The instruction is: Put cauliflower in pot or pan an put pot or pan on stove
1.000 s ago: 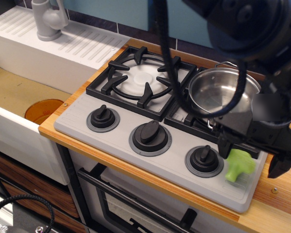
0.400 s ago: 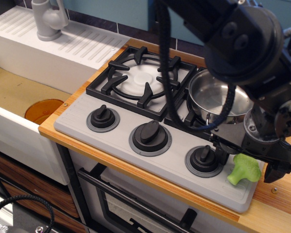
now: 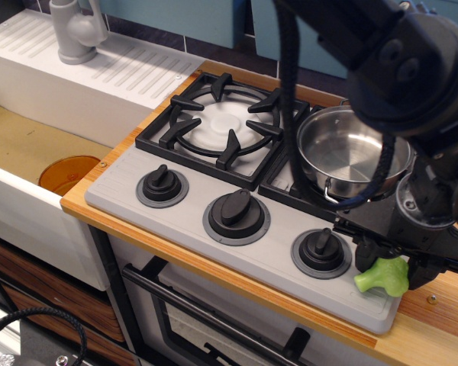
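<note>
The black robot gripper [image 3: 391, 263] has its fingers closed around the small light-green bumpy plastic cauliflower [image 3: 384, 277], held low over the grey toy stove [image 3: 214, 244]. The shallow shiny steel pot [image 3: 349, 156] sits behind the fingers on a burner grate.

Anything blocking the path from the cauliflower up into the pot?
Nothing visible does. The cauliflower sits at the stove's front right corner under the gripper; the pot behind it is open and empty.

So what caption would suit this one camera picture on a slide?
Robot gripper lowered over the green cauliflower at the stove's front corner, the steel pot empty.
</note>
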`<state>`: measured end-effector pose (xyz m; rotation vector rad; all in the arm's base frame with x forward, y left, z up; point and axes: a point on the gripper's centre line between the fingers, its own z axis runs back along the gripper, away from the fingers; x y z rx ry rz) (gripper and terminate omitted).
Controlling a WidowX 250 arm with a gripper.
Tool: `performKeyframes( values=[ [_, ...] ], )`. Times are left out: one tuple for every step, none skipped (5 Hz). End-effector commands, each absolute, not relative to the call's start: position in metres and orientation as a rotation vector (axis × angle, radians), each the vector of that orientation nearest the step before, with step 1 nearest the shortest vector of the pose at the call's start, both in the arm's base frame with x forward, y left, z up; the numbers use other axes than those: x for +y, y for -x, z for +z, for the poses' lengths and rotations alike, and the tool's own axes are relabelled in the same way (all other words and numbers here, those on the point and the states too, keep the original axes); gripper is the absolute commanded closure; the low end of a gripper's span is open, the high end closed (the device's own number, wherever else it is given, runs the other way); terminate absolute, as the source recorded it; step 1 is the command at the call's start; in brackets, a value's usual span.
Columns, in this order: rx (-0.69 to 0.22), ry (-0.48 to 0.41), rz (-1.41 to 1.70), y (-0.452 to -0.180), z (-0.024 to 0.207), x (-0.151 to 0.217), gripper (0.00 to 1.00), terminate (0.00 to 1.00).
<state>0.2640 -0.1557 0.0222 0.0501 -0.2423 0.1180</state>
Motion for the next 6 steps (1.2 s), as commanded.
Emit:
performKeyframes(
  values=[
    [-0.220, -0.044, 0.125, -0.264, 0.069, -0.167, 1.00, 0.00],
    [-0.160, -0.061, 0.136, -0.265, 0.102, -0.168, 1.00, 0.00],
    [-0.100, -0.046, 0.144, -0.286, 0.130, -0.167, 1.00, 0.00],
    [-0.079, -0.031, 0.144, -0.319, 0.135, -0.161, 1.00, 0.00],
    [-0.082, -0.009, 0.134, -0.346, 0.125, -0.154, 1.00, 0.00],
    [-0.088, 0.012, 0.119, -0.363, 0.116, -0.145, 1.00, 0.00]
  ],
)
